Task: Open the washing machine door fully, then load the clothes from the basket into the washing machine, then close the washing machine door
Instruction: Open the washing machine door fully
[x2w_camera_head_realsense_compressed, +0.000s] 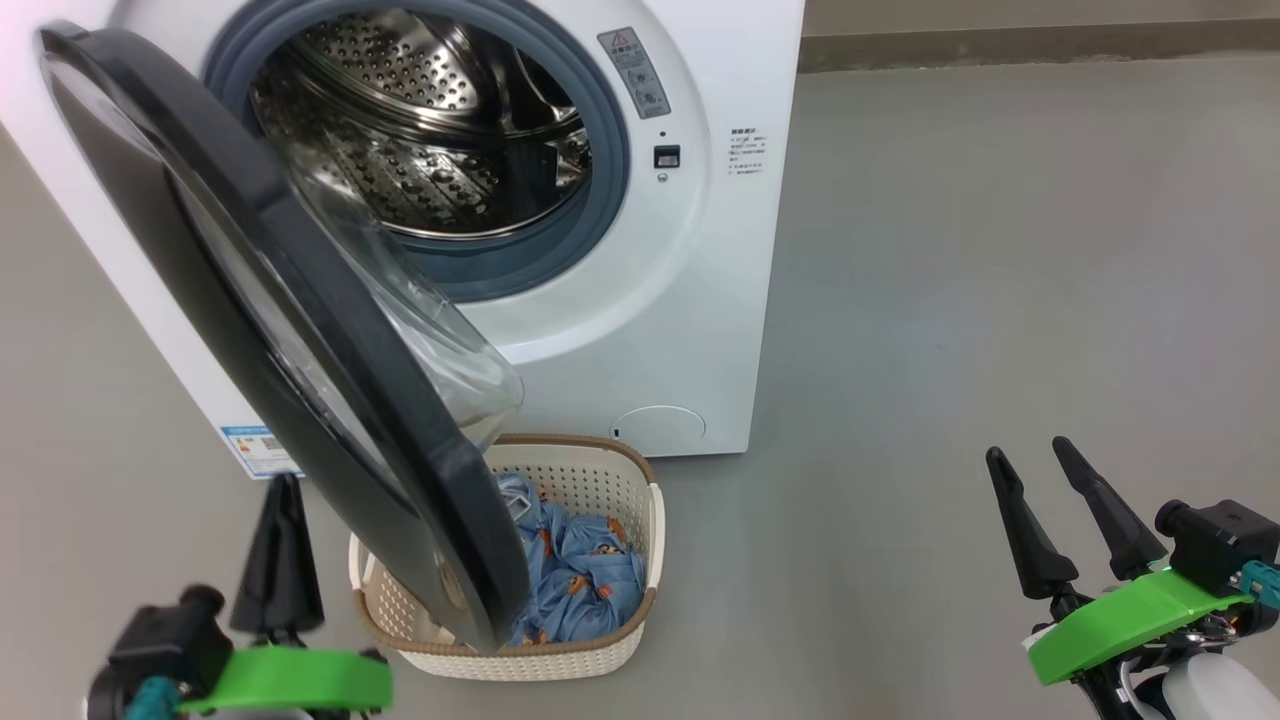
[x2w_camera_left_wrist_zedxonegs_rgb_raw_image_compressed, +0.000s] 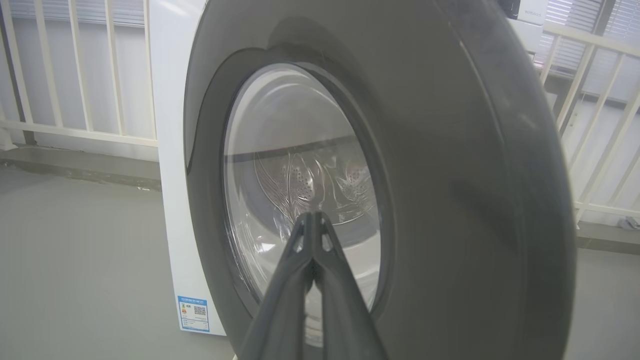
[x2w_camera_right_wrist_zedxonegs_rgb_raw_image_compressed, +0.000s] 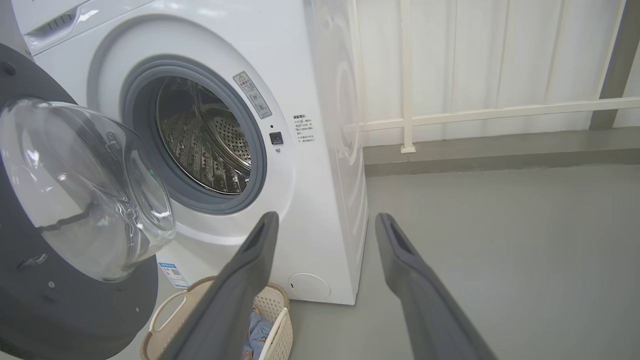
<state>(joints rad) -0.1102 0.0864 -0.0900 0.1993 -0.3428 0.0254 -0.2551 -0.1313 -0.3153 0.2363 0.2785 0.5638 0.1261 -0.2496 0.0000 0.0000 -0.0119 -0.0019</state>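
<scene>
The washing machine (x2w_camera_head_realsense_compressed: 690, 250) stands with its steel drum (x2w_camera_head_realsense_compressed: 420, 130) exposed. The washing machine door (x2w_camera_head_realsense_compressed: 290, 330), black-rimmed with a clear glass bowl (x2w_camera_right_wrist_zedxonegs_rgb_raw_image_compressed: 85, 190), hangs partly open and overhangs the basket (x2w_camera_head_realsense_compressed: 600, 650). The basket sits on the floor in front of the machine with the light blue clothes (x2w_camera_head_realsense_compressed: 580, 580) inside. My left gripper (x2w_camera_head_realsense_compressed: 280, 490) is shut with nothing in it, at the lower left beside the door's outer face (x2w_camera_left_wrist_zedxonegs_rgb_raw_image_compressed: 450, 175); its fingers (x2w_camera_left_wrist_zedxonegs_rgb_raw_image_compressed: 312, 235) point at the window. My right gripper (x2w_camera_head_realsense_compressed: 1030, 455) stands open at the lower right, well clear of the machine.
Grey floor (x2w_camera_head_realsense_compressed: 1000, 300) stretches to the right of the machine. A white railing and wall (x2w_camera_right_wrist_zedxonegs_rgb_raw_image_compressed: 475, 110) run behind it. A blue label sticker (x2w_camera_left_wrist_zedxonegs_rgb_raw_image_compressed: 194, 313) marks the machine's lower left front.
</scene>
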